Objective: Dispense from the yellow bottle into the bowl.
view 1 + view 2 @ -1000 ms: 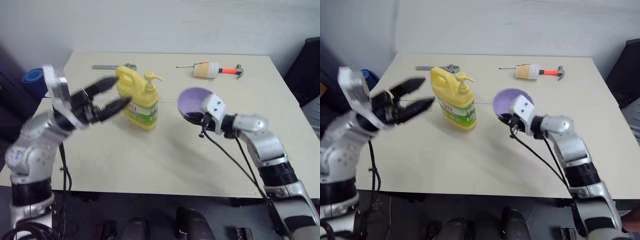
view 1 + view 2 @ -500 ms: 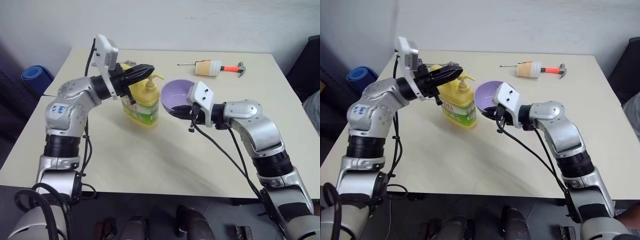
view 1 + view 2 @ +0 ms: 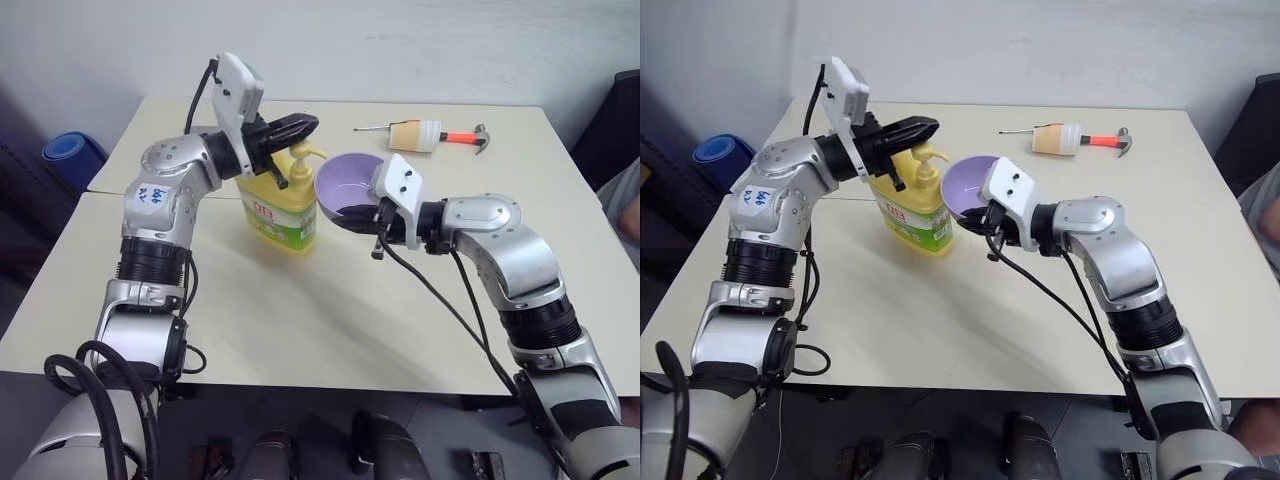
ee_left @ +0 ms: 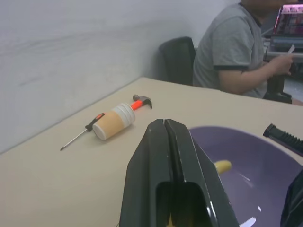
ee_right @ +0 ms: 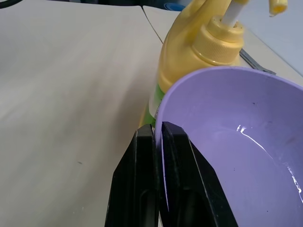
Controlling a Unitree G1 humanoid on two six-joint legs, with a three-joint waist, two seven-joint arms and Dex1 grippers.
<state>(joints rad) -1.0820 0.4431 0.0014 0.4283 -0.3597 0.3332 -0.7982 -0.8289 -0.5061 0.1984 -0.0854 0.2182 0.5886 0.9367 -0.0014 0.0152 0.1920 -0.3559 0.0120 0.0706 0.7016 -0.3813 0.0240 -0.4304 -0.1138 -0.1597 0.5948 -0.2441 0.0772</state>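
Since a second ago my left gripper (image 3: 308, 124) has swung in from well off to the side of the tall yellow plastic jug-shaped bottle (image 3: 279, 203) and now sits over its pump nozzle, fingers pressed together with nothing between them; the right arm has brought the small lavender-purple plastic bowl (image 3: 350, 190) in from a gap away to right beside the bottle. Taking that bottle as my landmark: it stands upright on the beige table (image 3: 330, 310), label facing me. Just beside it, on its spout side, my right gripper (image 5: 157, 130) is clamped narrow on the near rim of the bowl, one finger inside and one outside the wall, holding the bowl lifted and tilted, its rim close under the nozzle tip. In the right wrist view a wet sheen glints inside the bowl. Above the bottle's pump head the left gripper points across toward the bowl. Behind the bottle, far across the table, lie a small cream-coloured cylinder with a white cap (image 3: 416, 135), a red-handled hammer (image 3: 466, 139) just beyond it, and a thin screwdriver (image 3: 369, 129). In the left wrist view a person in a grey shirt (image 4: 236, 52) sits past the table's far corner.
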